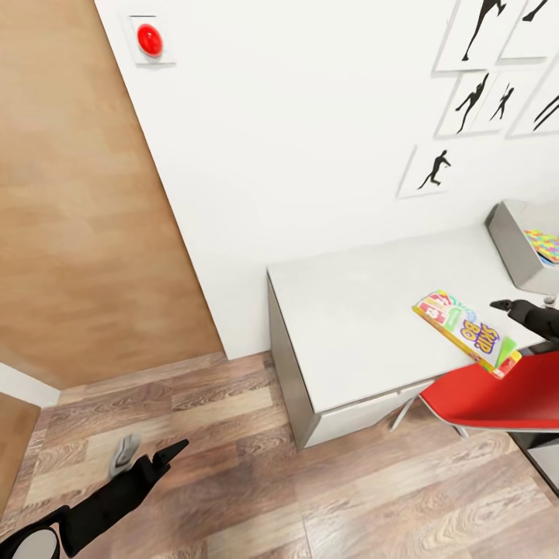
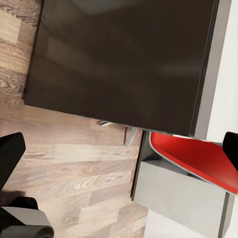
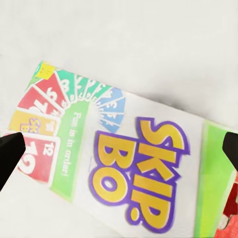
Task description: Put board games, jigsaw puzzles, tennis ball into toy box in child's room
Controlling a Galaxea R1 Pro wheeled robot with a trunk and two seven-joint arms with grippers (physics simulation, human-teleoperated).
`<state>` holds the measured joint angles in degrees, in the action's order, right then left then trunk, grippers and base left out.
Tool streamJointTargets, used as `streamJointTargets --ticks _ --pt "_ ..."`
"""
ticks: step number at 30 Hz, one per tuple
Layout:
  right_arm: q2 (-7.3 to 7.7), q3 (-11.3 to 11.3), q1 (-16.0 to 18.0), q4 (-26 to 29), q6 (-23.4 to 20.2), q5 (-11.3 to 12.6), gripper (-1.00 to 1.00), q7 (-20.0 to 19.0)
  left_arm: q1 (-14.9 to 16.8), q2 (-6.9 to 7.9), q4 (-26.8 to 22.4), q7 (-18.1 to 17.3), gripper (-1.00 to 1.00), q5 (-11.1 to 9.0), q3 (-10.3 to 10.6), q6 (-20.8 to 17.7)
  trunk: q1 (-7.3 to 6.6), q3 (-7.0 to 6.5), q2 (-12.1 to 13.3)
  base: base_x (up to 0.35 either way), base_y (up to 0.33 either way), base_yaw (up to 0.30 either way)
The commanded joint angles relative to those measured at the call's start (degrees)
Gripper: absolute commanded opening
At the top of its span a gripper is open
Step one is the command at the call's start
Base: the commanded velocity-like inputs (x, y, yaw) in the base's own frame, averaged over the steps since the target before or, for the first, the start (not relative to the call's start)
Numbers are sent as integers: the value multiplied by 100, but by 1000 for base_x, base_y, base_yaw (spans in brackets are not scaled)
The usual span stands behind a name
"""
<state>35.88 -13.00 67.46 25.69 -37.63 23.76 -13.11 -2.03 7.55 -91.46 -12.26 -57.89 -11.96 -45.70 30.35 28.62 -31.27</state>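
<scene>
The green Skip-Bo game box [image 1: 466, 331], fanned cards printed, lies flat on the table [image 1: 349, 310]; the right gripper's [image 1: 516, 308] fingers spread apart at its 2 o'clock; left gripper [image 1: 147, 458] apart.

So the table [image 1: 349, 310] is a pale grey-white top against the white wall. Lying flat on it near the front edge is the Skip-Bo box [image 1: 466, 332], and the grey toy box [image 1: 516, 241] sits at the far right end.

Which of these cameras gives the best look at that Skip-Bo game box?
The right wrist view: the Skip-Bo box is close up, its logo and card art readable. The head view shows it small on the table's front edge, beside the right gripper.
</scene>
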Motion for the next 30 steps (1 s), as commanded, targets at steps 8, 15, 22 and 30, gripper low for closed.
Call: streamJointTargets --ticks 8,15,22,30 --pt "36 -80 -23 1 -84 -12 100 49 0 -5 -4 -16 100 12 -2 -21 4 6 -6 254 -60 0" --pt "65 -100 -38 -44 -109 -15 100 100 0 -7 -4 -18 100 11 0 -22 4 6 -6 305 -89 0" --pt "79 -109 -55 -235 -114 -13 100 235 0 -7 -4 -21 100 13 1 -25 4 6 -6 206 -62 0" --pt "163 -113 -62 -395 -117 -12 100 326 0 -7 -4 -22 100 14 1 -26 4 6 -6 74 -22 0"
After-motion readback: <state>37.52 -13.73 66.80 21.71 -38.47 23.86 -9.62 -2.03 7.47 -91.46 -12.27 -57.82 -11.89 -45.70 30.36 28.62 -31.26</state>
